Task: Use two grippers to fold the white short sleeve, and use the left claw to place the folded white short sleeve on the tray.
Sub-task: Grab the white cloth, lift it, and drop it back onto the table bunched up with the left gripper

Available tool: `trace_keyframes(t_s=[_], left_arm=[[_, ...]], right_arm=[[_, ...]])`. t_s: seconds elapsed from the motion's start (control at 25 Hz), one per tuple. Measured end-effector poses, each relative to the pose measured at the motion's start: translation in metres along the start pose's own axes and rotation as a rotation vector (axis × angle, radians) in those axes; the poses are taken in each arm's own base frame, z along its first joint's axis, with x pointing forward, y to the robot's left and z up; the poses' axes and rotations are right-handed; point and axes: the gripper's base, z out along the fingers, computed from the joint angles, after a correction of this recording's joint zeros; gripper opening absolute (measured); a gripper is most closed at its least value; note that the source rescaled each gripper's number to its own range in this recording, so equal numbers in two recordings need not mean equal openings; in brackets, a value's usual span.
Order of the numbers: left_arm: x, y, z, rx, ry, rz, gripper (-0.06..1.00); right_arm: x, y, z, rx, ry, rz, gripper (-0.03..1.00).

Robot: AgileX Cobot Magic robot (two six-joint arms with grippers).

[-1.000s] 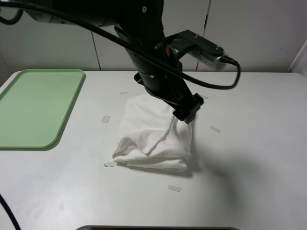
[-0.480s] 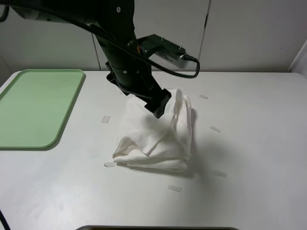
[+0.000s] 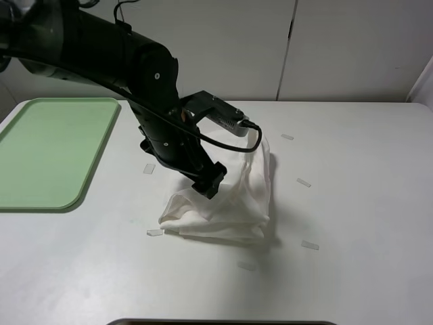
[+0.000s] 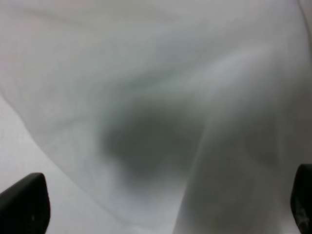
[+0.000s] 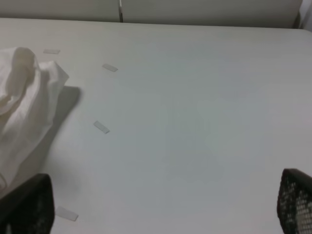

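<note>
My left claw (image 3: 212, 181), a black two-fingered pincer, hangs spread wide over the white cotton short sleeve (image 3: 226, 193), gripping nothing. That shirt lies folded at frame centre, not yet lifted. The pale-green plastic tray (image 3: 51, 152) waits at left. My right claw (image 5: 161, 204) is spread too.

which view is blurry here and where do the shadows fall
Left wrist view: soft and out of focus, filled by the crumpled white cotton T-shirt with a dark shadow patch in the middle. Exterior high view: sharp; shirt shadow falls on the white table to its right. Right wrist view: fairly sharp; grey shadow beside the shirt.
</note>
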Motion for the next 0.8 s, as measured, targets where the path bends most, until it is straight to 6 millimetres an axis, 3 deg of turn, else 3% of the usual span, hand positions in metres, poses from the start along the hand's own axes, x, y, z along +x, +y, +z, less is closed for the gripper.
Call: trace_keyframes(t_s=[0.4, 0.64, 0.8], left_arm=[[0.005, -0.012, 0.016, 0.096, -0.106, -0.132, 0.98], [0.003, -0.047, 0.016, 0.133, -0.157, -0.067, 0.98], [0.004, -0.057, 0.016, 0.142, -0.168, -0.043, 0.98]], right_arm=[[0.000, 0.000, 0.000, 0.000, -0.001, 0.000, 1.00], [0.000, 0.000, 0.000, 0.000, -0.001, 0.000, 1.00], [0.000, 0.000, 0.000, 0.000, -0.001, 0.000, 1.00]])
